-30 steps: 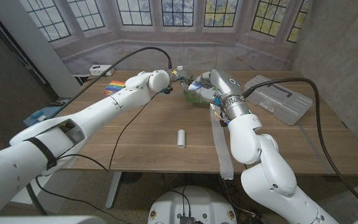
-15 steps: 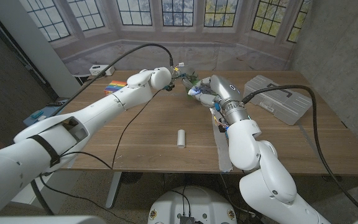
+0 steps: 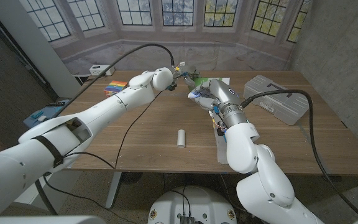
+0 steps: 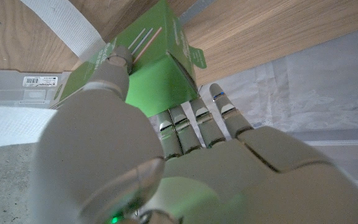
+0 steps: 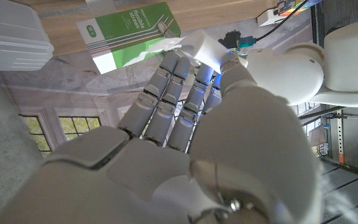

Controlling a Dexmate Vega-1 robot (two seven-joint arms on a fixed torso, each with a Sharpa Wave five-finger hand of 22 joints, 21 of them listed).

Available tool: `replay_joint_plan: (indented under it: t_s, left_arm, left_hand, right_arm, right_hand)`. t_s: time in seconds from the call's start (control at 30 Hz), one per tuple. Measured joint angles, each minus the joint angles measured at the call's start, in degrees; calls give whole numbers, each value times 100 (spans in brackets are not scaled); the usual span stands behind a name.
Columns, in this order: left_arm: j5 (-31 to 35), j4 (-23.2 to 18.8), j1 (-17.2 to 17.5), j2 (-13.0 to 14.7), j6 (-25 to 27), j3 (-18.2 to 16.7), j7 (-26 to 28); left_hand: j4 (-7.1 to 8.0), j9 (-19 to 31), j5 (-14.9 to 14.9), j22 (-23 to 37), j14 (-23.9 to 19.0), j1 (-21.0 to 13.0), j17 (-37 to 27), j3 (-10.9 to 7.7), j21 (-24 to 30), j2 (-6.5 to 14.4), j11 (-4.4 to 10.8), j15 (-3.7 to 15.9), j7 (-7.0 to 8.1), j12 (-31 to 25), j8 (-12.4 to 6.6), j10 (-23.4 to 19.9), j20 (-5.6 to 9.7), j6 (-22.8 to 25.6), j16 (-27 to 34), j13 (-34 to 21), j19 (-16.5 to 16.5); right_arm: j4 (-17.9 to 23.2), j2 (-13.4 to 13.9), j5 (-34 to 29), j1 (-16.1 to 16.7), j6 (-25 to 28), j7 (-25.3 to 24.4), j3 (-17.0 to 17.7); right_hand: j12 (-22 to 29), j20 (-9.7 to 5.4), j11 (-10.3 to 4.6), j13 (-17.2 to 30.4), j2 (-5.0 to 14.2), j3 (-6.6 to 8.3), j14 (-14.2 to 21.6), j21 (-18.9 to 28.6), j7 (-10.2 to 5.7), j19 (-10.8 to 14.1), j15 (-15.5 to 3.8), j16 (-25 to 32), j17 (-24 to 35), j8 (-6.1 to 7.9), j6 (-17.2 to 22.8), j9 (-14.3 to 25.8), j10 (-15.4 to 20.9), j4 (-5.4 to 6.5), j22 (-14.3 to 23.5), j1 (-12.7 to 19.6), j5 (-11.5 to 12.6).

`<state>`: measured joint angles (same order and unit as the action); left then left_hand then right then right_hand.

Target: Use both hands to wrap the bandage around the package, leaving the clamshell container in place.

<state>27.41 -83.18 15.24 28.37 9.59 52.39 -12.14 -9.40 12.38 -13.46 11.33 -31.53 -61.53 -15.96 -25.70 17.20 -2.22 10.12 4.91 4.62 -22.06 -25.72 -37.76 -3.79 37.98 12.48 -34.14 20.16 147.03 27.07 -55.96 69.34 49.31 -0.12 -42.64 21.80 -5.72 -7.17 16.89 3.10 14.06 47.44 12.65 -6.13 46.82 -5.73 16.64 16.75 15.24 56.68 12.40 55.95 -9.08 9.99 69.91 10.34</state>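
A green package (image 3: 207, 81) is at the table's far middle, and my left hand (image 3: 180, 74) grips it; in the left wrist view the thumb (image 4: 114, 65) presses on the green package (image 4: 157, 74) with the fingers under it. My right hand (image 3: 200, 94) is above the package and holds the end of the white bandage (image 3: 220, 140), whose strip trails back over the table toward the front edge. In the right wrist view its fingertips (image 5: 176, 59) are in front of the green package (image 5: 132, 28) with white bandage (image 5: 165, 47) at them. The grey clamshell container (image 3: 277, 99) sits at the far right.
A small white roll (image 3: 181, 138) lies mid-table. A rainbow-coloured block (image 3: 113, 86) lies at the far left, with a white device (image 3: 97, 68) behind it. Black cables (image 3: 129, 121) cross the table under my left arm.
My right hand has barely moved. The bandage's loose tail has been drawn up the table, away from the front edge. My left hand has barely moved.
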Motion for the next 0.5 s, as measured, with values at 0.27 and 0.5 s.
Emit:
replay_joint_plan:
  t_s: [0.27,0.5]
  left_arm:
    - [-99,25,79,-31,1,-34,128]
    - [-214,25,140,-51,26,-72,262]
  left_hand:
    - [0,0,0,0,0,0,0,0,0,0,-22,0,0,0,0,22,0,0,0,0,0]
    - [13,0,0,0,0,0,-1,13,0,0,-22,0,0,0,0,22,0,0,0,1,0]
  right_arm:
    - [-30,-6,183,-16,133,-65,-30]
    - [-75,-7,413,9,215,-203,-30]
  right_hand:
    - [-1,20,11,2,16,0,0,0,0,21,0,0,0,-6,0,-1,10,0,0,15,0]
    - [-1,20,10,6,15,-16,0,0,22,21,1,0,16,-9,22,-4,10,16,0,15,0]
